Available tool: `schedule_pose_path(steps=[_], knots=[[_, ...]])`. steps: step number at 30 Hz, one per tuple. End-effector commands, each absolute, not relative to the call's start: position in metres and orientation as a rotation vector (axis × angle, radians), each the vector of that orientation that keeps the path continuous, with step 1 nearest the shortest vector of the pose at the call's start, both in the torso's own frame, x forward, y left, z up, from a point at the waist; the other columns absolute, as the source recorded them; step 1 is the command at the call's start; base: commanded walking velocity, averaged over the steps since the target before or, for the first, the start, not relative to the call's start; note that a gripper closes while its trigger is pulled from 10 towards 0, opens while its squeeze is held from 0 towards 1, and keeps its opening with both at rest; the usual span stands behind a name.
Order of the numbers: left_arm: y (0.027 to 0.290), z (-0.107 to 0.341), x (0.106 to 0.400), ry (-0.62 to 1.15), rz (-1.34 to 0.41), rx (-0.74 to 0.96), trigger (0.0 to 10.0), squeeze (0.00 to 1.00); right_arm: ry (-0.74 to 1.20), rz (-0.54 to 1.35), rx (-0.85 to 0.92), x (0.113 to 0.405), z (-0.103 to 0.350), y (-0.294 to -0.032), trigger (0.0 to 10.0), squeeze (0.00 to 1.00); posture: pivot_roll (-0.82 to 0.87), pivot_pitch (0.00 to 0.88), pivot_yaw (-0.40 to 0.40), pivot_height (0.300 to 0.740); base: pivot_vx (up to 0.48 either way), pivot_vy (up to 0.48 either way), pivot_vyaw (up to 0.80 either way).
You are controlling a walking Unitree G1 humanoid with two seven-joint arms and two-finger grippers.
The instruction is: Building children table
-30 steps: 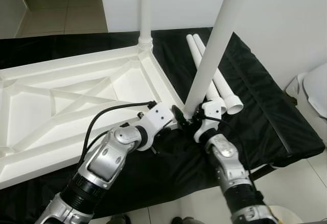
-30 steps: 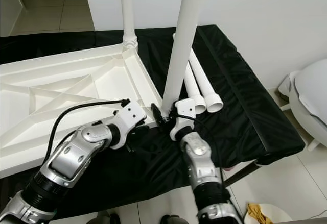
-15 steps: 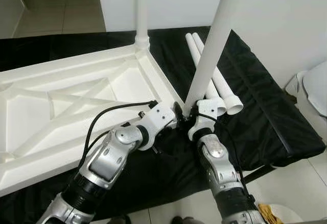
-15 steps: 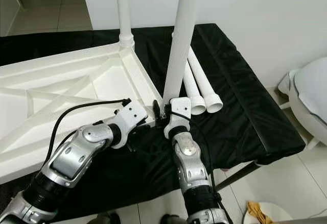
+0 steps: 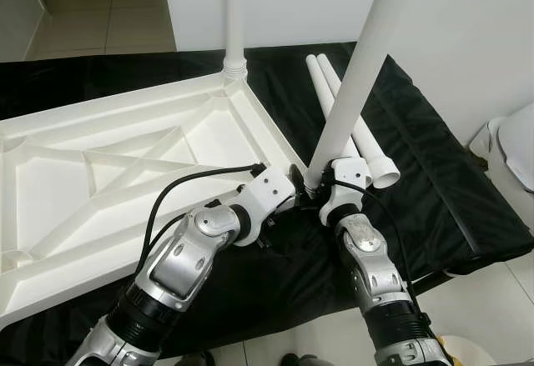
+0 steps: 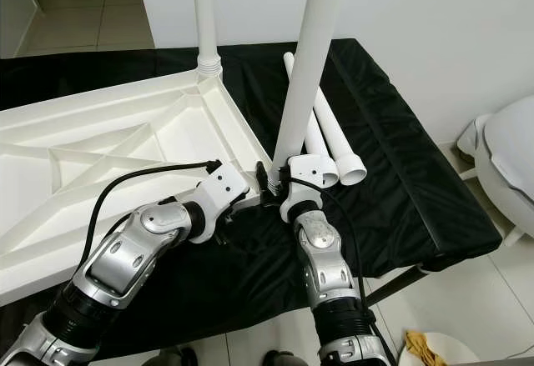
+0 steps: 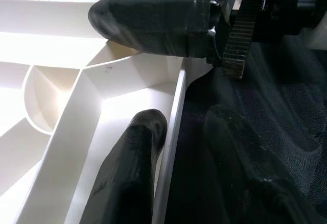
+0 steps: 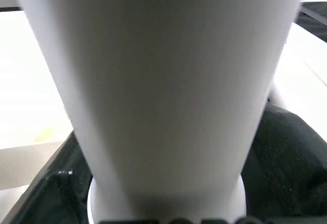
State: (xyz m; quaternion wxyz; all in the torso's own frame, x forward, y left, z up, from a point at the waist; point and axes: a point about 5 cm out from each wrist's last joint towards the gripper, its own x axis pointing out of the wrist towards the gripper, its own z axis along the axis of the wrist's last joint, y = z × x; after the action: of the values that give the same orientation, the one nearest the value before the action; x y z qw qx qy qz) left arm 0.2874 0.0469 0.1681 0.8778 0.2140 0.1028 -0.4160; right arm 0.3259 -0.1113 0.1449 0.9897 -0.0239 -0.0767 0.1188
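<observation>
Smooth white tubular leg (image 5: 359,82), ribbed tabletop (image 5: 125,157)

Both grippers meeting at the tabletop's corner

The right gripper (image 5: 310,189) is gripping a tilted leg (image 5: 360,74) at the upturned tabletop (image 5: 125,166); the left gripper (image 5: 288,203) is sitting just beside, with two spare legs (image 5: 367,145) lying on black cloth (image 5: 434,191).

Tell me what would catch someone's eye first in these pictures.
The tall white table leg, leaning and held near its base by the right gripper at the near corner of the upside-down white tabletop. Another leg already stands in the far corner, and two spare legs lie on the black cloth to the right.
</observation>
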Motion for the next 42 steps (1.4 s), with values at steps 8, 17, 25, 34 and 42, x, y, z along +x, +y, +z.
schedule_pose_path(steps=[8,17,25,34,42], knots=[[0.045,0.158,0.287,0.3,-0.867,0.443,10.0,0.0,-0.14,0.243,-0.04,0.322,0.142,-0.112,10.0,0.0,-0.04,0.112,-0.02,0.74,0.0,0.0,0.0],[0.052,0.156,0.293,0.338,-0.8,0.405,0.0,0.0,-0.15,0.268,-0.03,0.321,0.144,-0.111,10.0,0.0,-0.04,0.117,-0.019,0.74,0.0,0.0,0.0],[0.056,0.158,0.298,0.342,-0.767,0.409,10.0,0.0,-0.152,0.401,-0.014,0.316,0.147,-0.108,10.0,0.0,-0.03,0.127,-0.02,0.74,0.0,0.0,0.0],[0.055,0.158,0.296,0.327,-0.792,0.428,10.0,0.0,-0.14,0.515,-0.055,0.319,0.144,-0.116,10.0,0.0,-0.03,0.125,-0.018,0.74,0.0,0.0,0.0],[0.053,0.16,0.294,0.306,-0.821,0.457,10.0,0.0,-0.11,0.531,-0.092,0.329,0.138,-0.13,10.0,0.0,-0.03,0.124,-0.016,0.74,0.0,0.0,0.0]])
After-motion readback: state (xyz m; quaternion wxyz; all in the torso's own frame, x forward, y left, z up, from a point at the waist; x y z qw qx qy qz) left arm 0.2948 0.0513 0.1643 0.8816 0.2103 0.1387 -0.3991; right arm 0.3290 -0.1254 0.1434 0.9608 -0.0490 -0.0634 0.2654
